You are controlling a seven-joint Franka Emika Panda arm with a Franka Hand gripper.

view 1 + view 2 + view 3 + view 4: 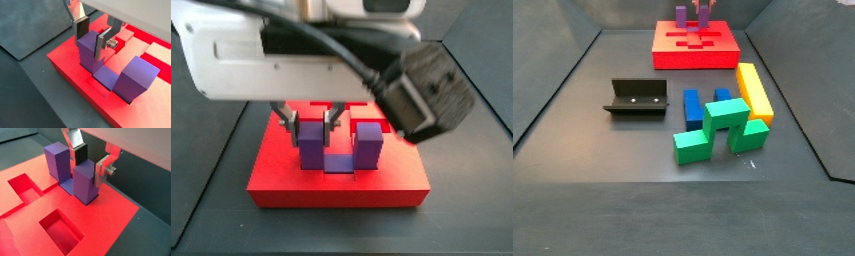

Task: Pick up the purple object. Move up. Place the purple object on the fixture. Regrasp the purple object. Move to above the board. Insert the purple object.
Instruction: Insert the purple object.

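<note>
Red board [73, 70] with recessed cutouts, at the far end of the dark floor [633, 160] in a side view; two cutouts [60, 230] showing bare in a wrist view. Purple object [334, 145] standing prongs up, base sunk into a slot near the board's edge [107, 77]. Gripper [94, 36] directly above, silver fingers [105, 41] closed on either side of one prong, clamping the purple object; other prong [137, 75] free beside it. Well apart from the board: black fixture [637, 98] to one side, blue block [694, 105], green blocks [714, 130] and long yellow bar [754, 90] grouped together. Dark walls all around.
</note>
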